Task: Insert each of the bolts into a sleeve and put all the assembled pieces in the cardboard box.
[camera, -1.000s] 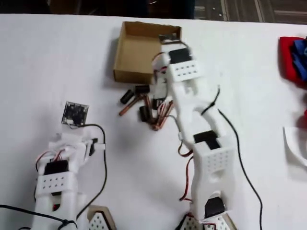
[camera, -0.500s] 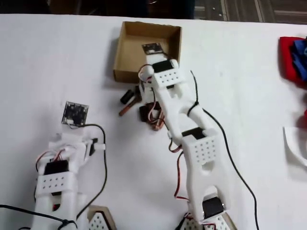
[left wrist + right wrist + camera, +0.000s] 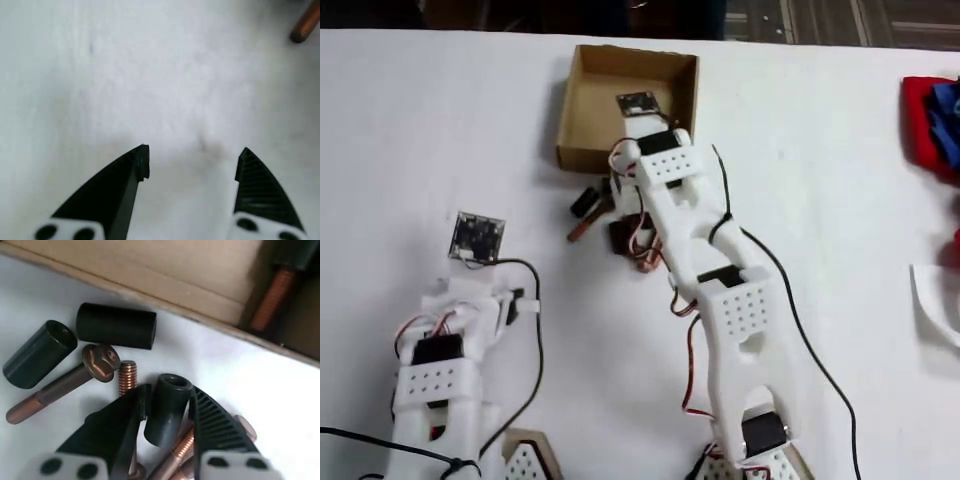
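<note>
My right gripper [image 3: 170, 395] is shut on a black sleeve [image 3: 166, 415] that stands tilted in the pile of parts. Around it lie two more black sleeves [image 3: 116, 325] and a copper bolt [image 3: 75, 380] with a flanged head, with further bolts under the fingers. The cardboard box [image 3: 150, 265] is just beyond the pile, and a bolt in a sleeve [image 3: 277, 290] lies inside it. From above, the right arm [image 3: 670, 170] covers the pile beside the box [image 3: 620, 52]. My left gripper [image 3: 195, 151] hangs open over bare white table, with a bolt tip [image 3: 306, 25] far off.
The left arm [image 3: 440, 350] sits at the table's near left with a black cable [image 3: 535, 330] looping beside it. A red and blue object [image 3: 932, 115] and a white curved piece [image 3: 932, 305] lie at the right edge.
The right arm has swung left, from beside the box's right wall to over the pile of bolts and sleeves. The left arm has not moved.
</note>
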`<control>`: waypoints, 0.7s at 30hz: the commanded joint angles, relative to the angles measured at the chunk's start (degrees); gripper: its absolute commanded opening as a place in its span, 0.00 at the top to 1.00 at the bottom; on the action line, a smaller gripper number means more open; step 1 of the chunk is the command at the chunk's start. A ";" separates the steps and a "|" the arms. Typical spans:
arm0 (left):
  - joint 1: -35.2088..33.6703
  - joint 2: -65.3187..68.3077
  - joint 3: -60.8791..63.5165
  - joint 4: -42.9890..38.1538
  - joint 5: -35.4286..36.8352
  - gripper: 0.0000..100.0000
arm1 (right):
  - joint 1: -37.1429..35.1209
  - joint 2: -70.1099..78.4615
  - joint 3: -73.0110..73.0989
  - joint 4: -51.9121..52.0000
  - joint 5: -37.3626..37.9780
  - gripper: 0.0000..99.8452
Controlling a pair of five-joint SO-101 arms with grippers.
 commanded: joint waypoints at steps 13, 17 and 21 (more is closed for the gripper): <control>0.53 -0.79 -0.22 -1.14 -0.44 0.71 | 1.01 0.66 0.26 5.23 -0.35 0.88; 0.53 -0.79 -0.22 -1.14 -0.44 0.71 | 1.01 0.22 0.26 5.14 0.09 0.99; 0.53 -0.79 -0.22 -1.14 -0.44 0.71 | 1.27 0.04 -2.02 6.20 0.09 0.98</control>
